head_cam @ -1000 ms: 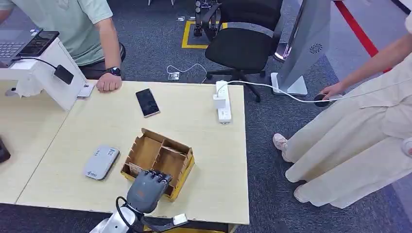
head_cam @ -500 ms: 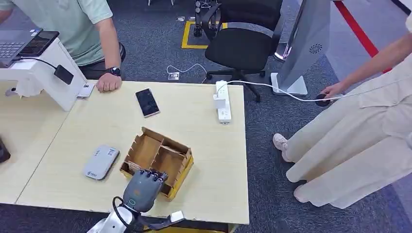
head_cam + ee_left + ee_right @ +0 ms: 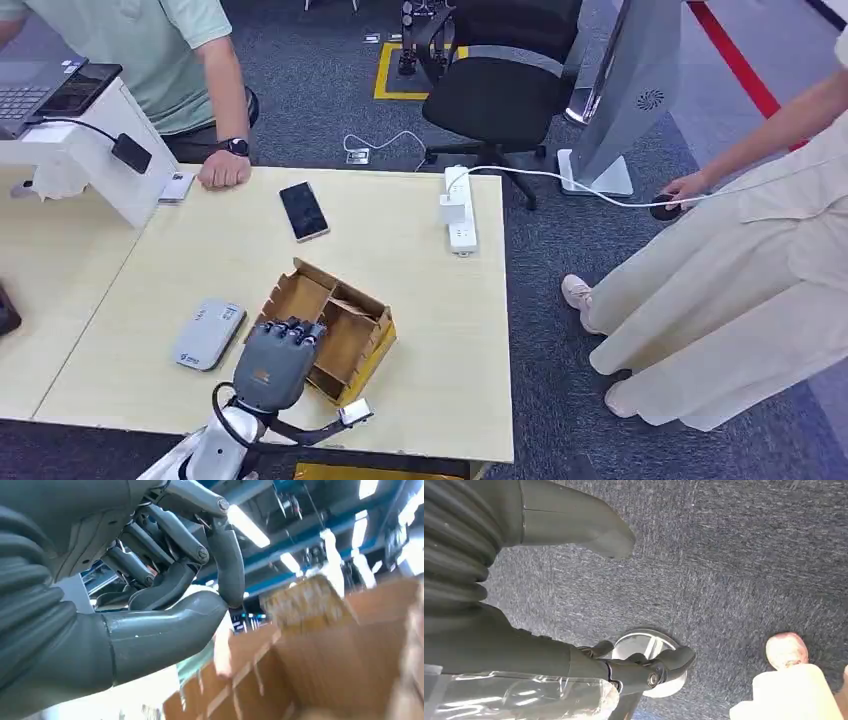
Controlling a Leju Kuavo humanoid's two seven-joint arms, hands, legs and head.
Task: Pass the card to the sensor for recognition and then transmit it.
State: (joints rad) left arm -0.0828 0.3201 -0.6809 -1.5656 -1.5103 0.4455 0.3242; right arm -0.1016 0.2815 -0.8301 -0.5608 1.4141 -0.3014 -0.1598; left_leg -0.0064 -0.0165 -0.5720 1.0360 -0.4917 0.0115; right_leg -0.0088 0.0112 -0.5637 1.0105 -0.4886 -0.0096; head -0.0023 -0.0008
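My left hand (image 3: pixel 272 362), fingers curled with thumb meeting fingertip, is shifting left over the cardboard box's (image 3: pixel 335 330) near compartment toward the sensor (image 3: pixel 208 333); card unseen, pinch uncertain; right hand (image 3: pixel 574 600) hanging, fingers apart, empty.

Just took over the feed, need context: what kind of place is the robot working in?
Probably an office or lab demo area: a light wooden table on grey carpet, a black office chair, a white power strip, and a laptop beside a seated person.
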